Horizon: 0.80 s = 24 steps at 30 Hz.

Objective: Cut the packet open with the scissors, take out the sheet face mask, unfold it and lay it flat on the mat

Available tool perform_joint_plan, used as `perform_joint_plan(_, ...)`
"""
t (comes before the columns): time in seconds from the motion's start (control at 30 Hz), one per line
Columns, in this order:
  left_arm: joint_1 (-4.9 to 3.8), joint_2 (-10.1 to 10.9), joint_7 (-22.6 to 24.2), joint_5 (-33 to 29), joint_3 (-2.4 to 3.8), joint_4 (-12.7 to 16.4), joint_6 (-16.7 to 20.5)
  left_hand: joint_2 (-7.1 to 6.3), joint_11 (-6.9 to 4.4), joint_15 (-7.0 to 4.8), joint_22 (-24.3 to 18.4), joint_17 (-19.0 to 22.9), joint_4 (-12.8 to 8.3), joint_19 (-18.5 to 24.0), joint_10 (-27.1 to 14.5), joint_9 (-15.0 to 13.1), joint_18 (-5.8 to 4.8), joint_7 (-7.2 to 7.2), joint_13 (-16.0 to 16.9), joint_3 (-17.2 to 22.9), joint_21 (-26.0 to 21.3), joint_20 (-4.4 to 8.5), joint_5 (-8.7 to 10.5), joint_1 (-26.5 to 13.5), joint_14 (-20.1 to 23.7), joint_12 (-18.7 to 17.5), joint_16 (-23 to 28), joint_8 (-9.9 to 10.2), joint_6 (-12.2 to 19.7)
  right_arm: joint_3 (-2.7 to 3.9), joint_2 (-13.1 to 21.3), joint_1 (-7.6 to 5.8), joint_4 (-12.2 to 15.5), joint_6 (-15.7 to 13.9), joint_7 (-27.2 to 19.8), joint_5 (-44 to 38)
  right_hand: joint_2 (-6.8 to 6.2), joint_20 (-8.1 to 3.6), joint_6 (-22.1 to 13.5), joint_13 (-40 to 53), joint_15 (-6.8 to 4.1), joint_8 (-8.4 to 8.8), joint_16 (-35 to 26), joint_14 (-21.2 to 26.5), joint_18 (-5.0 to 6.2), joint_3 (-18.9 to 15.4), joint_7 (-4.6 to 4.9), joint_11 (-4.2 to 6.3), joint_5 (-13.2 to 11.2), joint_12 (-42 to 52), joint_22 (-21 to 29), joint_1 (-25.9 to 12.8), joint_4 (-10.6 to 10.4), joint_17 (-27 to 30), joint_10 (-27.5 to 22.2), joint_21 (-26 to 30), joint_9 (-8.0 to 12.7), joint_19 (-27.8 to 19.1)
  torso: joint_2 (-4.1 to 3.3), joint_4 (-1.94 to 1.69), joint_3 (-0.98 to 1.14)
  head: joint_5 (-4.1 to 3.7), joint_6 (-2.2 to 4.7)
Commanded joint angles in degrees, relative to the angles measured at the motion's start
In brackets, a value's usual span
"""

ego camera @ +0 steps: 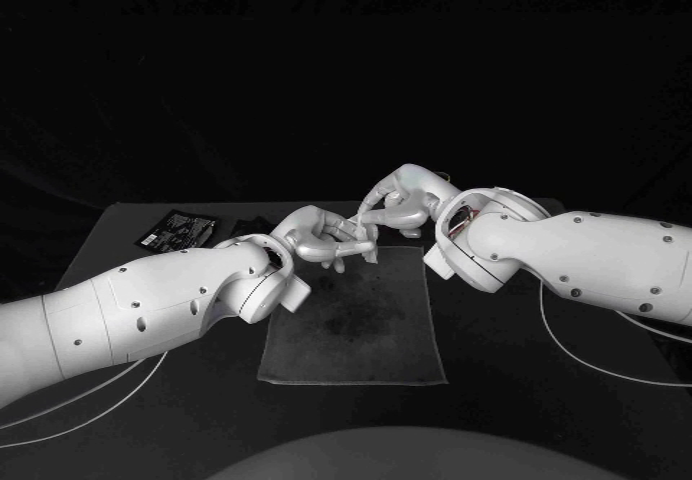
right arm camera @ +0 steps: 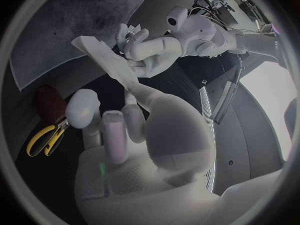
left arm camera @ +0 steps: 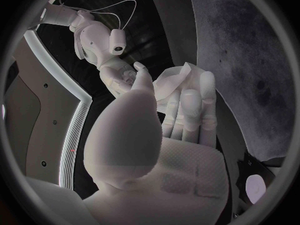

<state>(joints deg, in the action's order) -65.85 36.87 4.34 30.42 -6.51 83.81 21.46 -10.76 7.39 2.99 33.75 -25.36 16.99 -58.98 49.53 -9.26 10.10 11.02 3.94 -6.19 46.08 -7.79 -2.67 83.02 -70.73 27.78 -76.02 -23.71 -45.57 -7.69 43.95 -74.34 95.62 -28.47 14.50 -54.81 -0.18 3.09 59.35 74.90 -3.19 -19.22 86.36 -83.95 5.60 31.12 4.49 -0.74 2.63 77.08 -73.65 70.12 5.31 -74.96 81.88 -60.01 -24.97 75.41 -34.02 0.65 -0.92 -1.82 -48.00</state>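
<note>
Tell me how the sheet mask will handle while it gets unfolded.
Likely floppy: the sheet mask shows soft creases where the right robot hand pinches it. Probably very light, since a pinch alone carries it. It looks thin, so the right robot hand pulling hard might tear it.
</note>
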Motion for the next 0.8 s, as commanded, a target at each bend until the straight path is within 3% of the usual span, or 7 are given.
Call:
perform_joint_plan(0.03,0.01,-0.20,0.75,-1.26,0.09,0.16,-0.42,-0.52,0.02,0.00,-0.12,0.22,0.04,0.03,-0.53,0.01,0.41,-0.10,0.02,-0.93,-0.34,-0.53,-0.14,-0.34,0.62,-0.15,0.33,0.40,0.56,0.02,-0.22,0.06,-0.04,0.42,-0.41,-0.06,0.31,-0.20,0.41,4.32,-0.31,-0.79,0.18,-4.44,0.77,0.44,0.01,0.68,0.16,0.07,-0.10,0.21,-0.04,-7.53,1.86,-0.06,-1.06,0.26,0.00,-0.03,-0.02,-0.03,-0.02)
perform_joint_plan(0.13,0.01,-0.22,0.96,-1.35,0.10,0.28,-0.52,-1.26,0.09,0.06,-0.17,0.25,0.10,0.06,-0.85,0.01,0.40,0.00,0.03,-1.78,-0.41,-0.54,-0.13,-0.62,0.79,-0.15,0.30,0.47,0.89,0.01,-0.35,0.13,-0.14,0.53,-0.41,-0.06,0.31,-0.20,0.41,4.32,-0.31,-0.79,0.18,-4.44,0.77,0.44,0.01,0.68,0.16,0.07,-0.10,0.21,-0.04,-7.53,1.86,-0.06,-1.06,0.26,0.01,-0.04,-0.01,-0.06,-0.04)
perform_joint_plan(0.27,0.01,-0.25,0.98,-1.53,0.11,0.29,-0.06,-0.76,0.11,0.07,-0.17,-0.22,0.09,0.01,-0.73,-0.05,0.39,0.03,0.09,-1.65,-0.40,-0.55,-0.13,-0.68,0.64,0.00,0.13,0.37,0.81,-0.03,-0.44,0.23,-0.07,0.67,-0.41,-0.06,0.32,-0.22,0.39,4.36,-0.33,-0.83,0.17,-4.43,0.78,0.55,0.01,0.69,0.16,0.11,-0.09,0.21,-0.02,-7.52,1.89,-0.03,-1.07,0.26,0.03,-0.02,-0.02,0.01,-0.06)
perform_joint_plan(0.43,0.00,-0.28,1.14,-2.25,0.12,0.14,0.78,2.75,-0.41,-0.34,-0.03,-3.20,-0.10,-0.58,1.23,-0.84,0.47,-0.50,0.56,0.42,-0.05,-0.30,-0.09,-0.21,-0.85,1.61,-1.01,-1.46,-1.57,-0.05,-0.40,0.31,0.18,0.76,-0.44,-0.11,0.33,-0.22,0.38,4.31,-0.34,-0.84,0.16,-4.43,0.79,0.59,0.01,0.70,0.16,0.05,-0.06,0.21,-0.01,-7.49,1.87,0.04,-1.07,0.23,0.03,0.00,0.01,0.03,-0.07)
perform_joint_plan(0.5,0.00,-0.26,1.26,-2.61,0.12,0.10,1.12,4.85,-0.84,-0.68,0.11,-5.06,-0.28,-0.92,2.34,-1.10,0.50,-0.95,0.82,1.78,0.24,-0.03,-0.07,0.63,-1.79,2.44,-1.69,-2.11,-2.37,-0.06,-0.35,0.33,0.21,0.78,-0.44,-0.15,0.33,-0.22,0.38,4.31,-0.34,-0.84,0.16,-4.43,0.79,0.59,0.01,0.70,0.16,0.05,-0.06,0.21,-0.01,-7.49,1.87,0.04,-1.07,0.23,0.03,0.02,0.00,-0.02,-0.08)
perform_joint_plan(0.7,-0.01,-0.21,1.38,-3.21,0.13,0.03,1.10,10.25,-1.95,-1.64,0.52,-7.16,-1.03,-1.36,3.89,-1.41,0.52,-2.41,0.85,6.93,0.91,0.77,-0.13,6.96,-2.90,3.15,-2.42,-3.20,-4.25,-0.06,-0.23,0.35,0.30,0.76,-0.46,-0.20,0.34,-0.23,0.37,4.40,-0.34,-0.86,0.16,-4.43,0.79,0.63,0.01,0.70,0.16,0.15,-0.07,0.21,-0.01,-7.49,1.92,0.03,-1.07,0.24,0.01,-0.03,0.02,0.02,-0.15)
perform_joint_plan(0.8,-0.01,-0.23,1.34,-3.33,0.13,-0.01,0.77,11.55,-2.49,-2.18,0.91,-8.31,-0.75,-1.39,4.90,-1.43,0.48,-3.04,0.43,10.54,1.42,1.36,-0.14,10.08,-3.43,2.68,-2.74,-3.57,-5.35,-0.06,-0.17,0.36,0.35,0.71,-0.46,-0.23,0.35,-0.23,0.36,4.34,-0.35,-0.87,0.16,-4.43,0.80,0.66,0.00,0.70,0.16,0.08,-0.06,0.21,0.00,-7.50,1.89,0.05,-1.07,0.23,0.02,-0.03,0.02,0.06,-0.18)
